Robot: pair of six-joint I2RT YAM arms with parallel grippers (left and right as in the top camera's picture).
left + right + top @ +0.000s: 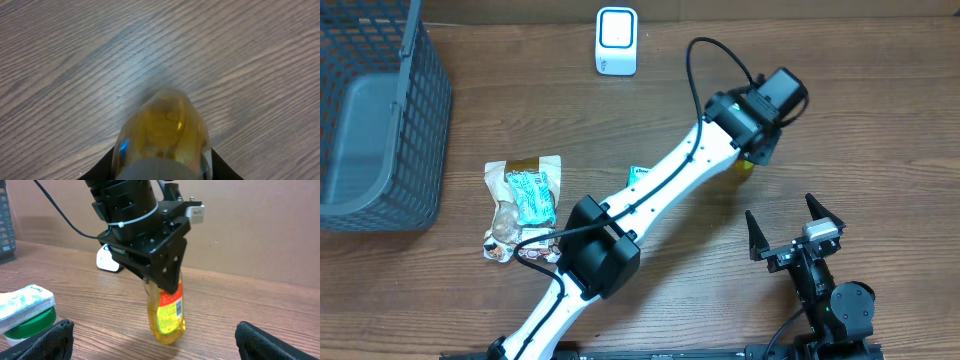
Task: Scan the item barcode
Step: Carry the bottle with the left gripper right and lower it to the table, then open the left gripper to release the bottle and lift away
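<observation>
Currently the left end effector [165, 282] is clamped on the top of a yellow bottle [167, 315]. The bottle is upright, barcode label facing the right wrist camera, base possibly just off the surface [520, 100]; hard to tell. Right end effector [790, 228] has its jaws spread wide, holding nothing. White scanner [616, 40] stands well apart.
</observation>
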